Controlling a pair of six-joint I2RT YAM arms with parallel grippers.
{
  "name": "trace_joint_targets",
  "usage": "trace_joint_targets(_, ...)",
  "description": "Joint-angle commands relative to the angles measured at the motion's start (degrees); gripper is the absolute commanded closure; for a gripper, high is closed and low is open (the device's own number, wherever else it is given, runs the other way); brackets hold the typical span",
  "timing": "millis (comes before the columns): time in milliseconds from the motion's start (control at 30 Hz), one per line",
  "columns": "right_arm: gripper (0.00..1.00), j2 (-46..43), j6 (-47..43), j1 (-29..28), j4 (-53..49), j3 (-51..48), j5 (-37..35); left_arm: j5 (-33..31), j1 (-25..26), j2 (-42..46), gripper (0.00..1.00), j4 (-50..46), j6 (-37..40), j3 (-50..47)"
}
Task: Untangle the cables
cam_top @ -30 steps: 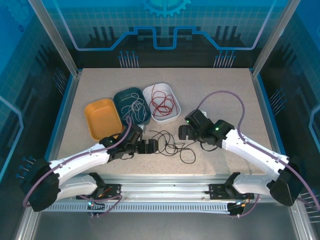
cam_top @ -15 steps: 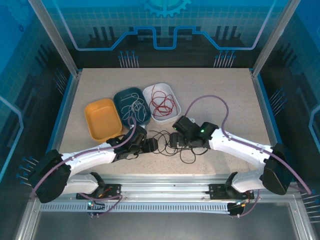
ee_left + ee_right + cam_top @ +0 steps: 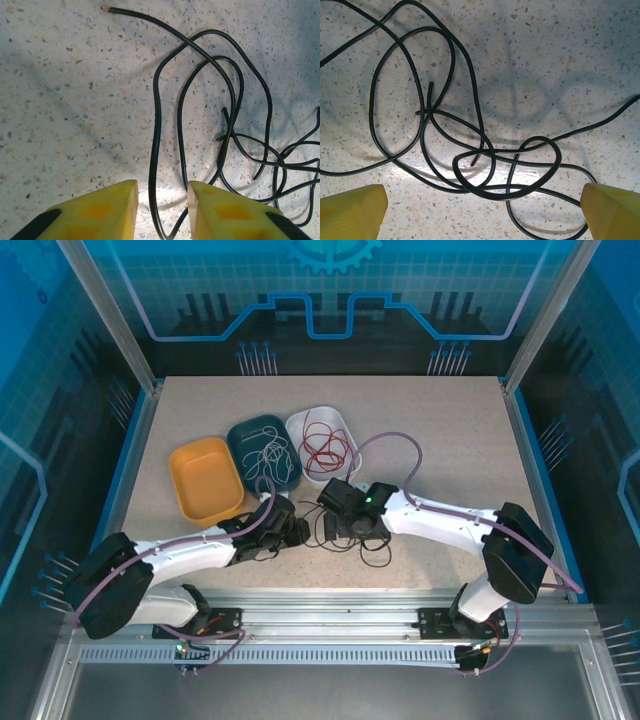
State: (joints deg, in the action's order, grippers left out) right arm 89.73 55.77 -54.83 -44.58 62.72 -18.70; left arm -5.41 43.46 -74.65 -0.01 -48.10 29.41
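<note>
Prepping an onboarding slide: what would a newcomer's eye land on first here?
The black cable sprawls in loose overlapping loops on the speckled table, front centre, with the left fingers closing and right fingers open over it from either side. Behind, to the left, three trays: an empty orange tray, a teal tray holding the white cable, a white tray holding the red cable.

Place was robotics lab test cell. Enclosure: aluminium frame posts, translucent blue wall panels printed with gear-and-circuit graphic. Speckled work table sat boxed inside. White left arm and right arm were bolted to slotted metal rail at near edge, purple cabling looped alongside. Orange tray, teal tray, white tray stood on table.
</note>
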Motion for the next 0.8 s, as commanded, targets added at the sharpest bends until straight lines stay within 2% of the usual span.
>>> trace_joint_targets(0,0.0,0.96,2.59,-0.28,-2.03,1.09,-2.08,-1.13,0.13,-0.93,0.8,1.73,-0.33,-0.92)
trace_joint_targets(167,0.0,0.8,2.69,1.22,-0.27,-1.42,-1.04,-1.27,0.15,-1.45,0.96,1.26,-0.44,-0.48)
trace_joint_targets(233,0.0,0.46,2.77,2.3,2.25,-3.69,0.85,-1.18,0.13,-1.36,0.99,1.02,-0.24,-0.33)
trace_joint_targets(533,0.0,-0.09,3.11,4.44,3.26,-6.41,0.63,-1.56,0.15,0.01,1.0,-0.9,0.88,0.64)
trace_joint_targets(700,0.0,-0.6,3.12,7.21,3.36,-9.02,0.04,-1.2,0.14,2.67,1.0,-3.62,4.18,2.45)
trace_joint_targets(767,0.04,-0.83,3.03,8.46,4.19,-10.17,0.62,-1.48,0.18,4.78,1.0,-5.18,6.12,3.13)
